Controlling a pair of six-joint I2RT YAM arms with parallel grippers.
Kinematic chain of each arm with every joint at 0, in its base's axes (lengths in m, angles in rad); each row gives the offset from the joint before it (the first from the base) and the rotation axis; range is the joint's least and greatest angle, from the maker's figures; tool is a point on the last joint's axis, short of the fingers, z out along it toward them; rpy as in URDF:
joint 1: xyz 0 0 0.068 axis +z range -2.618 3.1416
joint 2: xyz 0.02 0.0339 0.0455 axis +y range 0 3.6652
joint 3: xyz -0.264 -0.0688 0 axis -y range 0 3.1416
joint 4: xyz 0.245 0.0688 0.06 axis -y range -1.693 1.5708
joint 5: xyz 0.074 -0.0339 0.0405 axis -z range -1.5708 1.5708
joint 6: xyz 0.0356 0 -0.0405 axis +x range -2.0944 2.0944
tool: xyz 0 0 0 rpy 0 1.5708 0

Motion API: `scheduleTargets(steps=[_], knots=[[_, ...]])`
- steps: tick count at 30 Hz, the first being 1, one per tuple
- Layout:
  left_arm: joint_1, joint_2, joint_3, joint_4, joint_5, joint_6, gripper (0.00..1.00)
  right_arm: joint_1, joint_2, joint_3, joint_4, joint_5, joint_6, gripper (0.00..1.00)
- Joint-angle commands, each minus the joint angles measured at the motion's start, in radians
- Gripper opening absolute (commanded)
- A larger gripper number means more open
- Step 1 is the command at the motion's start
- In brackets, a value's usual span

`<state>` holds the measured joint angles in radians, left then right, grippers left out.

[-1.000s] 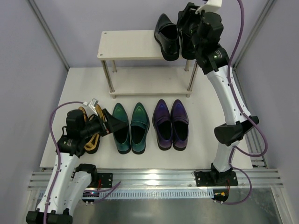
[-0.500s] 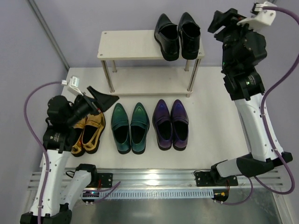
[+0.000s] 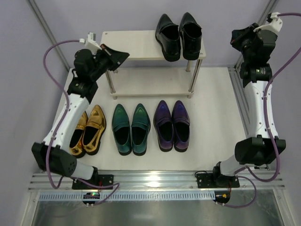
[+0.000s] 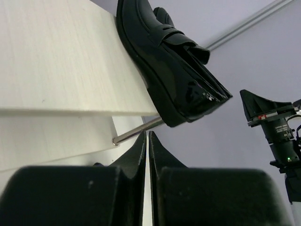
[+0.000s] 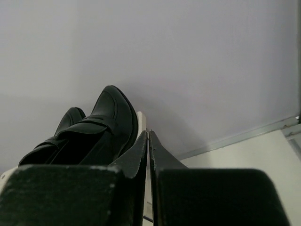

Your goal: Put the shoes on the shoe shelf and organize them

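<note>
From above: reaching up with the left pincer (image 3: 122, 54) at the left end of the shoe shelf (image 3: 136, 44), right pincer (image 3: 235, 38) raised high beside its right end; black pair (image 3: 178, 35) on the top board, gold pair (image 3: 88, 129), green pair (image 3: 127, 129) and purple pair (image 3: 172, 125) on the bench (image 3: 211, 108). Left wrist view: fingers (image 4: 134, 155) pressed together, holding nothing. Right wrist view: likewise closed on nothing.

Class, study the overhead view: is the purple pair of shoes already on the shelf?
No, the purple pair lies on the table in front of the shoe shelf, which carries only the black pair.
</note>
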<state>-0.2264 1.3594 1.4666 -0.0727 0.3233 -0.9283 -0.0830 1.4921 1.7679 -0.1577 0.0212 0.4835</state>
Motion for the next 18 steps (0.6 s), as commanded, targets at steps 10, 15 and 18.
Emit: scheduleTargets(steps=[10,15,18], knots=[[-0.113,0.535,0.606,-0.028,-0.118,0.08,0.0,-0.066,0.325,0.26,0.096,-0.546,0.19,0.04],[-0.122,0.65,0.742,-0.125,-0.182,0.1,0.0,-0.066,0.402,0.301,0.102,-0.596,0.225,0.04],[-0.129,0.713,0.793,-0.133,-0.161,0.077,0.0,-0.047,0.462,0.355,0.095,-0.681,0.23,0.04]])
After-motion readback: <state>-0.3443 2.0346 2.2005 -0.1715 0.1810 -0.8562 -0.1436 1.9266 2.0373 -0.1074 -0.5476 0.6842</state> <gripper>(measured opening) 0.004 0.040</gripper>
